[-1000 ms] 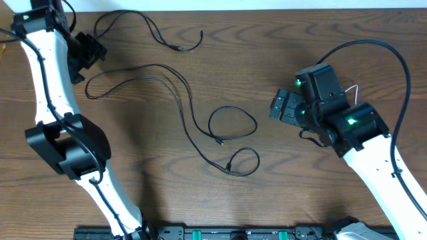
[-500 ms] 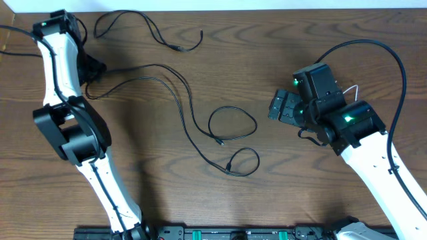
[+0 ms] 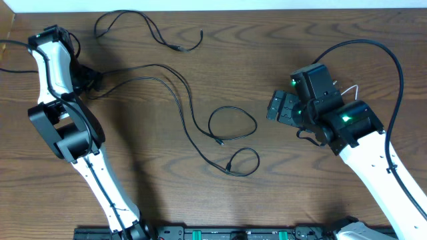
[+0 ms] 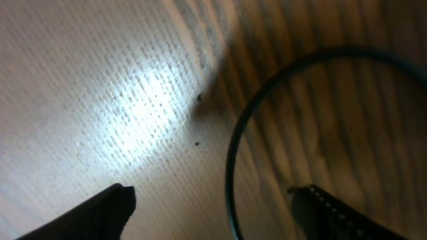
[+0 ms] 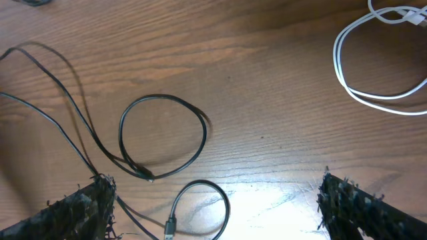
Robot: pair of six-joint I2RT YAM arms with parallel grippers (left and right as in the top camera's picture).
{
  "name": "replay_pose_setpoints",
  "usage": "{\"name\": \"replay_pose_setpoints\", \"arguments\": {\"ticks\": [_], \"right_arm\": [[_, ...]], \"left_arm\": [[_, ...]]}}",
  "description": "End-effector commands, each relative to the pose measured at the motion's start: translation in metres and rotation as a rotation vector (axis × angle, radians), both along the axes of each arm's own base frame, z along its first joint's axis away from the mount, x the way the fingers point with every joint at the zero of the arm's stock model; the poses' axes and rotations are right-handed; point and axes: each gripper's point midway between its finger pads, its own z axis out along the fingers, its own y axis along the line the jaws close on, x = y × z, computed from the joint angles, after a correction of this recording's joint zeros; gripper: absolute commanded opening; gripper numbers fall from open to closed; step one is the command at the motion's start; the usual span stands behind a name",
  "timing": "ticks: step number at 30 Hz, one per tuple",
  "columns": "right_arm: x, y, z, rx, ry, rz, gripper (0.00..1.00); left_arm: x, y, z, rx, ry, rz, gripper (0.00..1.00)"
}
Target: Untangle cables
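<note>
Up along the 12 o'clock edge of the brown wood-grain tabletop (image 3: 300, 193) lies the shorter thin black cable (image 3: 177, 48), curling close to the rim with little spare room behind it. The longer thin black cable (image 3: 231, 108) runs from the 9 o'clock side toward the middle as two wavy strands. They end in two round loops, one just toward 6 o'clock of the other, each with a small plug end. Wide bare wood lies between those loops and the right arm, and more toward 6 o'clock. The thin white cable (image 5: 335, 53) shows as smooth doubled curves at 1 o'clock in the right wrist view. From overhead only a sliver of it peeks out behind the right arm, well apart from the black ones. The left arm, white-shelled with black joints, reaches up the 9 o'clock side and folds back down, its left claw (image 4: 210, 200) low over the wood where the long cable bends. Its fingers stand apart, and a blurred black arc of cable passes between them over glare-lit grain. The right arm slants in from 5 o'clock, its right claw (image 5: 217, 183) facing 9 o'clock with its ridged dark fingers (image 5: 80, 207) spread wide, holding nothing.
</note>
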Motion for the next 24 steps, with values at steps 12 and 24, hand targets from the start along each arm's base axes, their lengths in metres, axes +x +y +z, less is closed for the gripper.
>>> {"name": "replay_pose_setpoints", "arguments": {"ticks": [12, 24], "right_arm": [[0.0, 0.002, -0.001, -0.005, 0.003, 0.017, 0.95], [-0.001, 0.004, -0.001, 0.006, 0.009, 0.025, 0.95]], "left_arm": [[-0.011, -0.011, -0.04, -0.052, 0.039, 0.0, 0.47], [0.038, 0.072, 0.095, 0.39, -0.212, -0.023, 0.08]]}}
